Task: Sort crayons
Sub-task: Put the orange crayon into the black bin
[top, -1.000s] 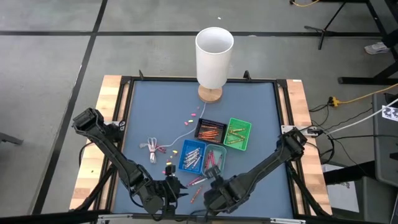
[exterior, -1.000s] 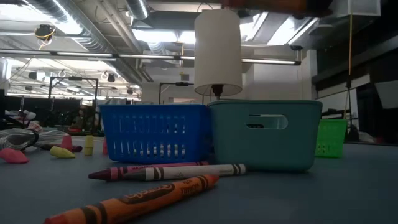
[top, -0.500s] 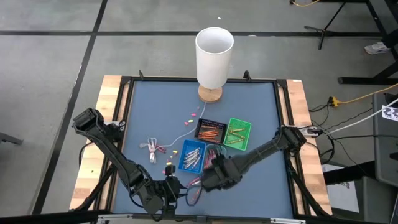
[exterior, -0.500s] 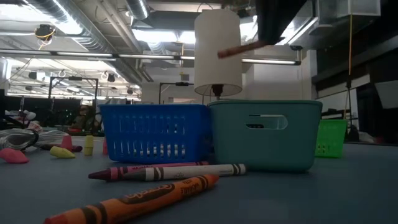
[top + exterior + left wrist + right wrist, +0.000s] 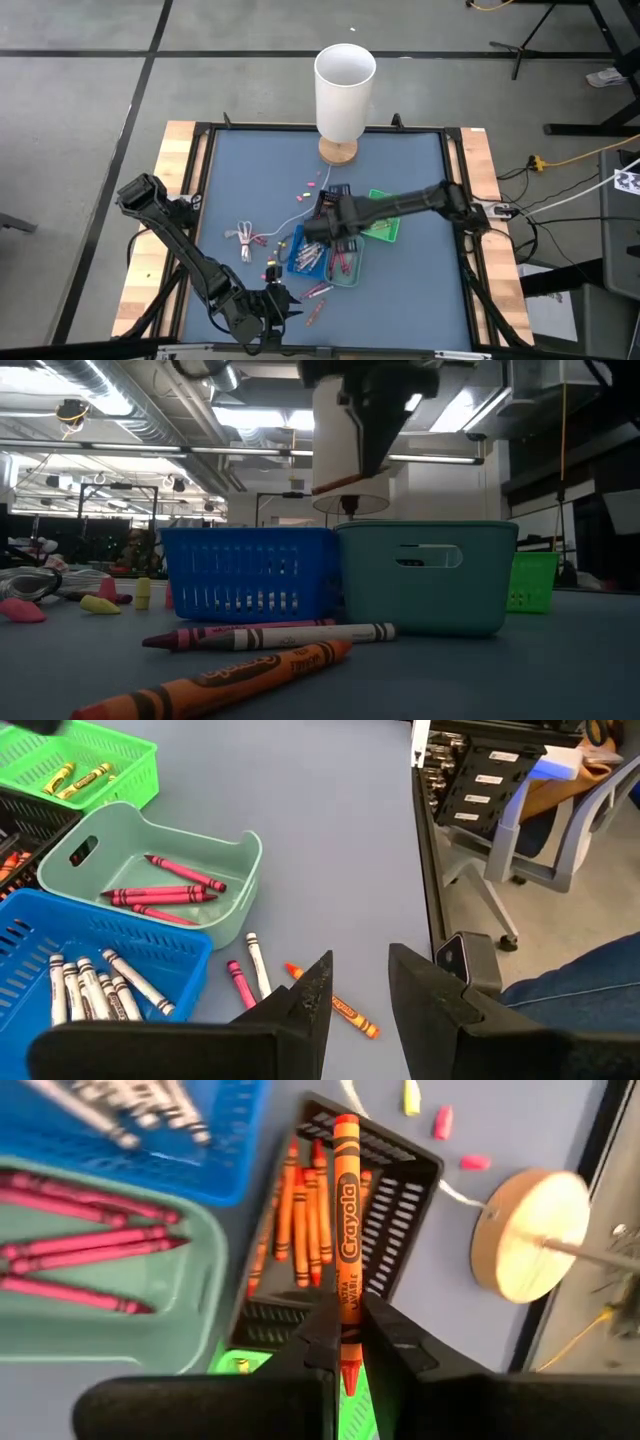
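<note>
Step in hand, judged: dropping a carried orange crayon (image 5: pixel 346 1240) into the black tray (image 5: pixel 405 1210), where the other orange ones lie. Best done by centring over that tray, lowering close, turning the stick in line with those inside, then releasing; teal tray (image 5: pixel 240 860) with red crayons and green tray (image 5: pixel 130 765) sit touching alongside, so a stray drop mis-sorts.

Right arm: stretched across the table from the right edge, right gripper (image 5: pixel 345 1342) clamped on the orange crayon, poised above the black tray.

Left arm: folded at the near left edge, left gripper (image 5: pixel 358 982) parted, empty.

Loose crayons (image 5: pixel 250 975): on the mat by the blue tray (image 5: pixel 110 940).
</note>
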Robot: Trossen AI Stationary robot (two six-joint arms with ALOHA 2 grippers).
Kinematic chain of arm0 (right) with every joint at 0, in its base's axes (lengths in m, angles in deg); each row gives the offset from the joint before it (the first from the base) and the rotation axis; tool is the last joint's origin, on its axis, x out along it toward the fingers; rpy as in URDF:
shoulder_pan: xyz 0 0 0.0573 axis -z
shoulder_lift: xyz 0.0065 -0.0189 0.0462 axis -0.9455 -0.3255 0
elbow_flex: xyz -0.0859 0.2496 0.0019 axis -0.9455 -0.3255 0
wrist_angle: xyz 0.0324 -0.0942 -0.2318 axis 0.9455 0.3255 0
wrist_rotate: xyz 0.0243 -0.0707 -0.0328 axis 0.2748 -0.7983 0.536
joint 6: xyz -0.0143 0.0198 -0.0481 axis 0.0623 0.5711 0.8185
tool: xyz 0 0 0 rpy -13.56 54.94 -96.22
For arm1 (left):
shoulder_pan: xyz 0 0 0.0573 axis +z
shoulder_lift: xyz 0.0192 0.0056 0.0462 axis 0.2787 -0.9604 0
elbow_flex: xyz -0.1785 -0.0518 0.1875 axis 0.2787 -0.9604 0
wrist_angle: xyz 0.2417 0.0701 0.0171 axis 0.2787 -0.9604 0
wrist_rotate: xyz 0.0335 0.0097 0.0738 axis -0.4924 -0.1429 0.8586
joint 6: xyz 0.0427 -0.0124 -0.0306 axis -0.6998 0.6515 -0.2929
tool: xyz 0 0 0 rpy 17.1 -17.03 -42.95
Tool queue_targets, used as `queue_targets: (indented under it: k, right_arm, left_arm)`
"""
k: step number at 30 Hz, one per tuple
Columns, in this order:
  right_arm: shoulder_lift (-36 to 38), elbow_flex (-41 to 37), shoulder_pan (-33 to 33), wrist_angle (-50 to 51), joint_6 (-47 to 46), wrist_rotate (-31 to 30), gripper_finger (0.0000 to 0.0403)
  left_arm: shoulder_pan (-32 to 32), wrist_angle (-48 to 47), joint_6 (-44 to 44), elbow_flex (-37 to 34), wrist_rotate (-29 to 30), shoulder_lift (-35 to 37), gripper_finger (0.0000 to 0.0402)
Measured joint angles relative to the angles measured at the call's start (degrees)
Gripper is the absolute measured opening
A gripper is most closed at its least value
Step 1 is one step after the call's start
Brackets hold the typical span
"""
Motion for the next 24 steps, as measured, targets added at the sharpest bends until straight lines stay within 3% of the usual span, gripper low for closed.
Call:
queue_targets:
  k: [8,15,24]
  right_arm:
    - [0.0,-3.3,6.7,-0.6,-0.2,7.1,0.0027]
    - [0.0,-7.6,10.2,-1.5,-0.2,9.1,0.0034]
    - [0.0,-8.8,11.0,-5.1,0.1,9.6,0.0106]
  left_arm:
    - [0.0,0.0,0.0,0.0,0.0,0.0,0.0086]
    - [0.0,0.0,-0.1,0.0,0.0,0.0,0.0086]
    - [0.0,0.0,0.7,0.0,0.0,0.0,0.0086]
